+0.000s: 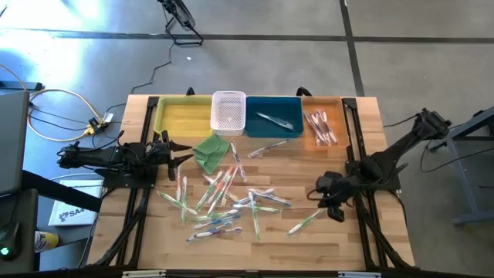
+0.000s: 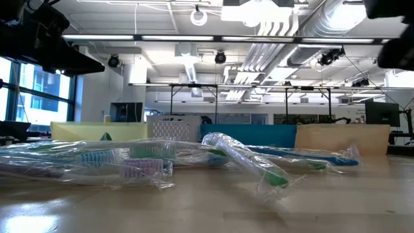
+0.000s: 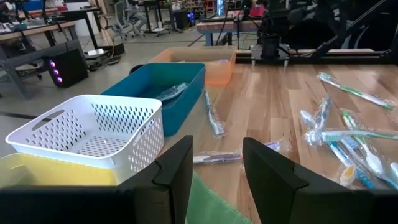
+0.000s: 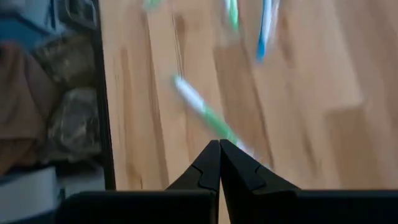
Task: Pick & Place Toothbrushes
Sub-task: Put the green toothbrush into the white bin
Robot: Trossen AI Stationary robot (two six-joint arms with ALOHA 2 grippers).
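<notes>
Several wrapped toothbrushes (image 1: 224, 202) lie scattered flat on the middle of the wooden table (image 1: 363, 247); in the low view they show as a heap of toothbrushes (image 2: 246, 158). One green toothbrush (image 1: 304, 224) lies apart toward the right. My right gripper (image 1: 335, 211) hangs shut well above the table beside it. In the right wrist view the shut gripper (image 4: 219, 144) points down over that green toothbrush (image 4: 208, 115), and the two look apart. My left gripper (image 1: 184, 152) waits open at the table's left, level, near a folded green cloth (image 1: 211, 151). Nothing lies between the left gripper's (image 3: 216, 149) fingers.
Along the far edge stand a yellow bin (image 1: 184, 116), a white perforated basket (image 1: 228, 110), a teal bin (image 1: 275, 116) holding one toothbrush, and an orange bin (image 1: 321, 123) holding several. Another toothbrush (image 1: 267, 149) lies in front of the teal bin. Bare wood shows near the front edge.
</notes>
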